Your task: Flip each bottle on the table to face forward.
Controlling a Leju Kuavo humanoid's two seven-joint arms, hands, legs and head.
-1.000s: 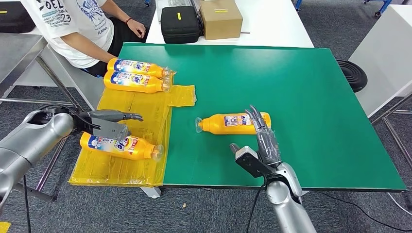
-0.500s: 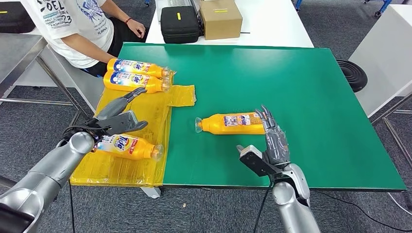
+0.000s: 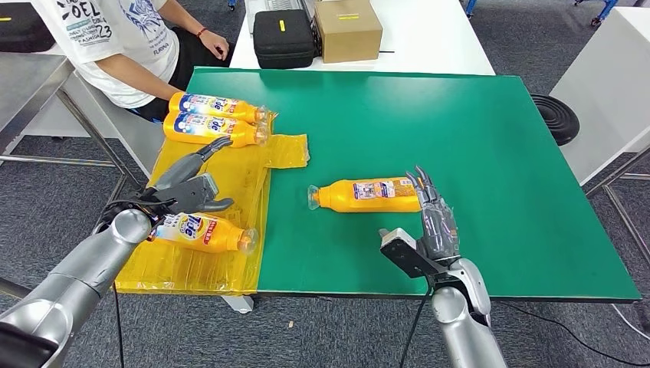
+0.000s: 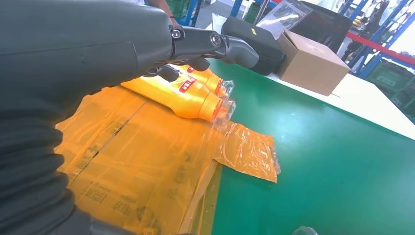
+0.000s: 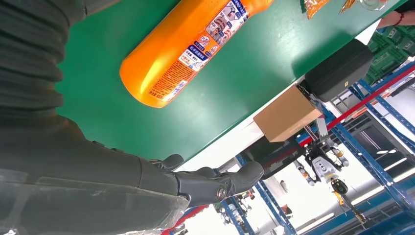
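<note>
Four orange detergent bottles lie on their sides. One bottle (image 3: pixel 366 195) rests on the green table (image 3: pixel 475 130), its base just past the fingertips of the right hand (image 3: pixel 431 222) and its clear cap pointing away from that hand. The right hand's fingers (image 3: pixel 423 192) are straight and spread, holding nothing; whether the tips touch the bottle's base I cannot tell. The right wrist view shows this bottle's small-print label (image 5: pixel 205 41) turned up.

Beside the left hand (image 3: pixel 188 184), on a yellow plastic sheet (image 3: pixel 207 264), lies a second bottle (image 3: pixel 201 231) with its "Tide" label up, just under the hand on the thumb side. The left hand's fingers (image 3: pixel 207 149) are stretched apart and hold nothing. Beyond those fingertips lie two more bottles (image 3: pixel 216 117) touching side by side, caps toward the green surface.

One person in a white printed shirt (image 3: pixel 115 42) sits behind the pair. One black case (image 3: pixel 283 37) and one cardboard box (image 3: pixel 348 29) stand on a white table beyond.
</note>
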